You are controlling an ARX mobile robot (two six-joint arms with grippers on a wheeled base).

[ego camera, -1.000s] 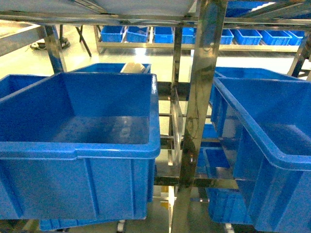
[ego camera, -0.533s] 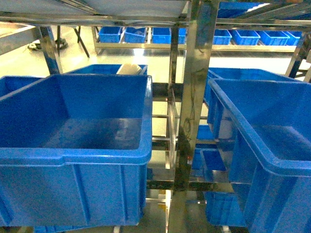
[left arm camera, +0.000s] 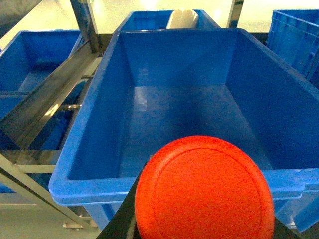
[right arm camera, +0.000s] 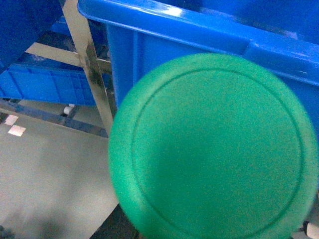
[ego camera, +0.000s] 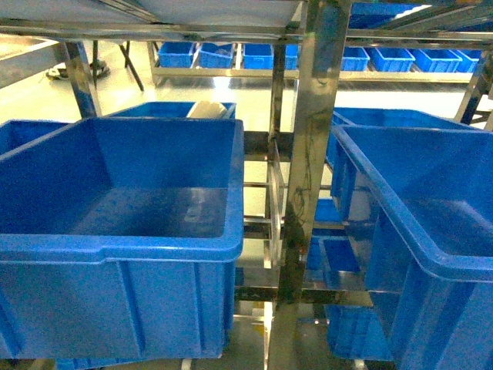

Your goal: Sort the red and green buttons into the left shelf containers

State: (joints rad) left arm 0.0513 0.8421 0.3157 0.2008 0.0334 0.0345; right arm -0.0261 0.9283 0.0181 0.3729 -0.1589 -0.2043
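Observation:
A red button (left arm camera: pixel 204 191) fills the bottom of the left wrist view, cap toward the camera. My left gripper is shut on it, and a dark finger (left arm camera: pixel 124 224) shows on each side of the cap. It hangs just before the near rim of a large blue left shelf container (left arm camera: pixel 89 184), whose floor shows nothing in it. The green button (right arm camera: pixel 214 147) fills the right wrist view, held in my right gripper, whose jaws are hidden behind the cap. It is below the rim of a blue bin (right arm camera: pixel 199 30). Neither gripper shows in the head view, where the left container (ego camera: pixel 123 250) stands near.
A steel shelf upright (ego camera: pixel 308 193) separates the left container from a second large blue bin (ego camera: pixel 431 258) on the right. Behind the left container another blue bin holds a white object (ego camera: pixel 204 109). Small blue bins (ego camera: pixel 254 55) line a far rack. Grey floor (right arm camera: pixel 45 169) lies below.
The head view has shifted slightly: the left container and the steel upright sit a little further left in the frame than one second ago. No gripper appears in the earlier frames.

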